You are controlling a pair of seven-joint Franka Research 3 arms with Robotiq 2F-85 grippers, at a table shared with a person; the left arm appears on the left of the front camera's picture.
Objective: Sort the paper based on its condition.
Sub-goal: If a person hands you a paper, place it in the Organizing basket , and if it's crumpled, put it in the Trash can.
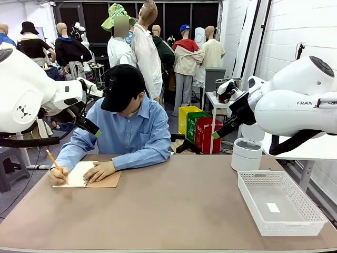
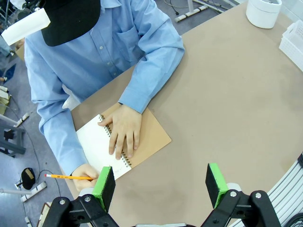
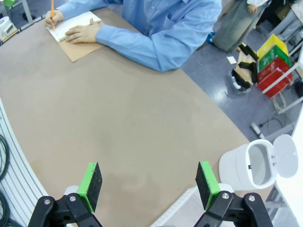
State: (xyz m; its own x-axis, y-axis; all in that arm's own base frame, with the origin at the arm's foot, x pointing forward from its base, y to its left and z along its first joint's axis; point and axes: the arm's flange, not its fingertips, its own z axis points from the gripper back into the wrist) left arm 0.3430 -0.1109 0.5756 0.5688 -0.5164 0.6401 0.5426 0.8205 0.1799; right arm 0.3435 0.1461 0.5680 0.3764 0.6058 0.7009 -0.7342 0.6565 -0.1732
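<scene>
From the front camera I see my left claw (image 1: 98, 133) raised above the table (image 1: 168, 211), lined up in the picture with the blue sleeve of the person (image 1: 129, 132). The spiral notebook (image 1: 87, 176) lies below it; from this angle I cannot tell how its jaws stand. My right claw (image 1: 215, 135) hangs over the table's right side, with a white lidded bin (image 1: 246, 154) below and to its right and a white mesh basket (image 1: 247, 196) nearer to me under that arm. A small white patch (image 1: 273, 207) lies on the basket floor, perhaps a label or a scrap; I can't say. In the left wrist camera the left claw is spread wide with nothing between its green pads (image 2: 103, 182). The paper (image 2: 92, 142) I can find is the notebook's white page, just ahead of the pad on the picture's left. The person's flat hand (image 2: 124, 130) presses across the page and the tan cover. The writing hand (image 2: 86, 173) holds a yellow pencil (image 2: 68, 177) right beside that pad. In the right wrist camera the right claw (image 3: 148, 183) is equally wide and empty over bare tabletop. From there the notebook lies well ahead toward the upper left, and the bin, lid up, stands just past the pad on the picture's right.
</scene>
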